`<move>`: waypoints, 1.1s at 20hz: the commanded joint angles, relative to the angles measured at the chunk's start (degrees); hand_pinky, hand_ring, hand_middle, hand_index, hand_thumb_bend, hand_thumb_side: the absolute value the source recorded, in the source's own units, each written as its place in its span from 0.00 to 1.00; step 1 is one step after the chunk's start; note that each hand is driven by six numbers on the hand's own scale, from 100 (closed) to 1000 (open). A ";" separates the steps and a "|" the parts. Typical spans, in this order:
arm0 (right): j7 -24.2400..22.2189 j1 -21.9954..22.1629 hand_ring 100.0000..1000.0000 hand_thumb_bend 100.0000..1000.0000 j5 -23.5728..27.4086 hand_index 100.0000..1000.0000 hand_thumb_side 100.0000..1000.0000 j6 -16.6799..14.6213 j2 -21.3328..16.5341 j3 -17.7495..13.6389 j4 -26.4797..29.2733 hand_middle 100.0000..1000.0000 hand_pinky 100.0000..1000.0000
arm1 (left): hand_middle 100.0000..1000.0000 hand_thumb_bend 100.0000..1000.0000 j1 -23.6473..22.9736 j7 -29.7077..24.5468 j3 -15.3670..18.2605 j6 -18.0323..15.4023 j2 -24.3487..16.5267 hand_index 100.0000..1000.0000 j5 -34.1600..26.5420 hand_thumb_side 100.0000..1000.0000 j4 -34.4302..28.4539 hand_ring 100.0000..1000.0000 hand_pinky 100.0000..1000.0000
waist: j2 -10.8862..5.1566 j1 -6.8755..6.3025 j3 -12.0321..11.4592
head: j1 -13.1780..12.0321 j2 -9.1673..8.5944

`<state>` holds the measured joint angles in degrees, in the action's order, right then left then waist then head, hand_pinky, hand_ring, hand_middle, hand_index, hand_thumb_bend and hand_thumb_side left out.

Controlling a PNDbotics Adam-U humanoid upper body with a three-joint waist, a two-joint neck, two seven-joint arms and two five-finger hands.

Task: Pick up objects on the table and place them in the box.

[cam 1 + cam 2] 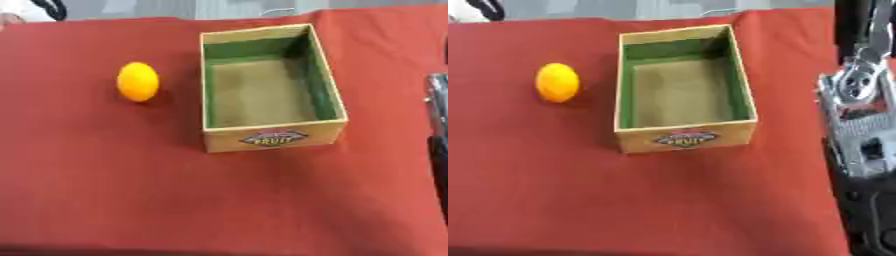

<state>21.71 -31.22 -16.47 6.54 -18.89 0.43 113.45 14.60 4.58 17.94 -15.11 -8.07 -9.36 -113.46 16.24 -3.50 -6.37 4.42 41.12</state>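
Risk judged: fruit (138, 81) is rounded and smooth-looking, could roll on cloth (105, 190) if nudged off-centre, or slip from curled fingers on lift. Box (271, 90) wall could be clipped on carry-over.

Fruit: yellow-orange, round, orange-like, lying on cloth left of box, apart from it. Box empty, green-lined, label on front.

Right arm (859, 115) seen at right edge; hand state cannot be told. Left hand not seen.

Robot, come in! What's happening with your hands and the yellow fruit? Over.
Right arm at right edge, hand unclear; left hand out of view. Yellow fruit on cloth, left of box. Box empty. Nothing between them.
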 commanded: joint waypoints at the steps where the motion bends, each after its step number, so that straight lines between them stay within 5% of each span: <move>1: -0.09 -0.52 0.79 0.00 0.19 0.86 1.00 -0.22 -1.01 -0.02 1.14 0.59 0.79 | 0.50 0.04 0.98 0.44 0.80 0.13 -3.37 0.80 1.12 0.90 -1.13 0.48 0.50 | -1.25 -0.03 -0.06 | 0.09 -0.37; 6: -0.40 -0.26 0.79 0.00 0.27 0.86 1.00 -0.13 -1.02 0.25 1.14 0.59 0.79 | 0.52 0.02 6.08 2.41 -0.31 3.35 -13.53 0.81 13.57 0.84 -1.05 0.48 0.50 | -1.69 -0.35 -0.11 | 0.90 0.38; 12: -0.77 -0.19 0.79 0.00 0.40 0.86 1.00 -0.09 -1.06 0.53 1.14 0.59 0.79 | 0.54 0.00 12.36 1.75 -5.73 4.78 -25.26 0.83 28.22 0.79 4.76 0.50 0.51 | -2.11 -0.60 0.35 | 1.02 0.70; 20: -1.44 -0.39 0.79 0.00 0.55 0.86 1.00 0.06 -0.92 1.07 1.14 0.59 0.79 | 0.59 0.00 20.41 -13.82 -13.80 -1.05 -34.73 0.87 36.19 0.84 18.56 0.54 0.53 | -2.56 -0.72 1.57 | 0.37 1.04; 22: -1.66 -0.37 0.79 0.00 0.65 0.86 1.00 0.08 -0.87 1.27 1.14 0.59 0.79 | 0.64 0.10 22.37 -18.64 -16.65 -3.27 -36.52 0.90 37.03 0.92 22.74 0.58 0.55 | -2.61 -0.83 1.77 | 0.21 0.86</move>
<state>20.34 -30.76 -16.02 6.73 -18.90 1.58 113.45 35.94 -11.60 2.31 -17.28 -41.28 27.02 -92.42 14.79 -4.31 -4.57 4.85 41.79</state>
